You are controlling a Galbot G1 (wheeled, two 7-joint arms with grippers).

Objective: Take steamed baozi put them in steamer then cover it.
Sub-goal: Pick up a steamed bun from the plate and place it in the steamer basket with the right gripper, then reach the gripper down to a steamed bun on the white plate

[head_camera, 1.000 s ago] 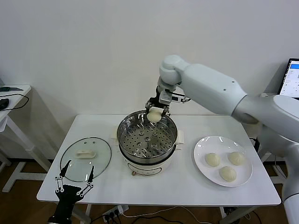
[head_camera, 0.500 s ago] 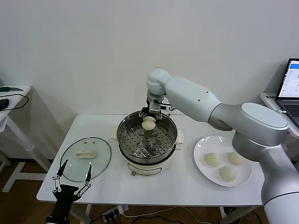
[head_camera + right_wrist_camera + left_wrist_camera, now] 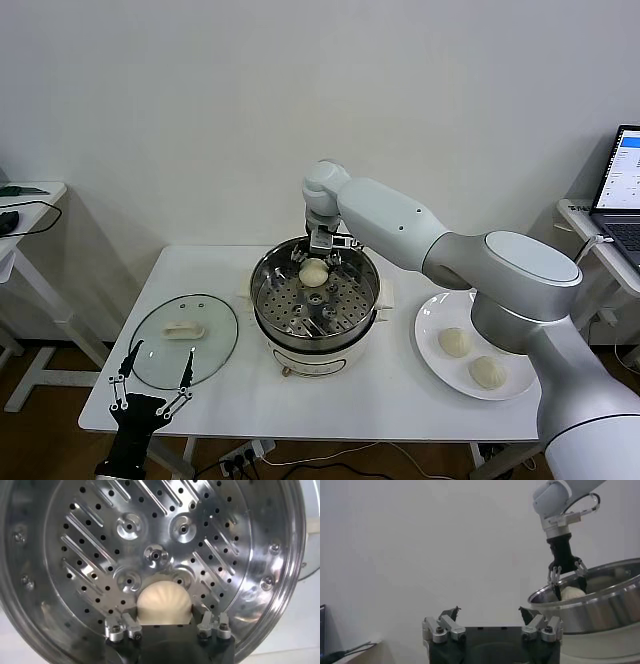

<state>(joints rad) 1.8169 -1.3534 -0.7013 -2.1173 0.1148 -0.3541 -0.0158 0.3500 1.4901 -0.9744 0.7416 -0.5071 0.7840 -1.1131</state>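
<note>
The steamer [image 3: 315,318] stands mid-table, a steel pot with a perforated tray [image 3: 155,545] on a cream base. My right gripper [image 3: 315,262] reaches down inside the pot at its far side, opening around one baozi [image 3: 313,271], which also shows in the right wrist view [image 3: 164,604] just above the tray. Two more baozi [image 3: 455,342] [image 3: 487,372] lie on the white plate [image 3: 432,318]; a further one is hidden behind my right arm. The glass cover [image 3: 184,345] lies flat at the left. My left gripper [image 3: 150,385] is open and empty above the table's front left edge.
A laptop [image 3: 622,185] sits on a side stand at the far right. A small side table [image 3: 25,200] with a cable is at the far left. In the left wrist view the pot [image 3: 592,605] and my right gripper [image 3: 566,577] show farther off.
My right gripper has come down from the pot's far rim into the pot with the baozi, shifting slightly left. The right arm now covers part of the plate. The left arm has barely moved.
</note>
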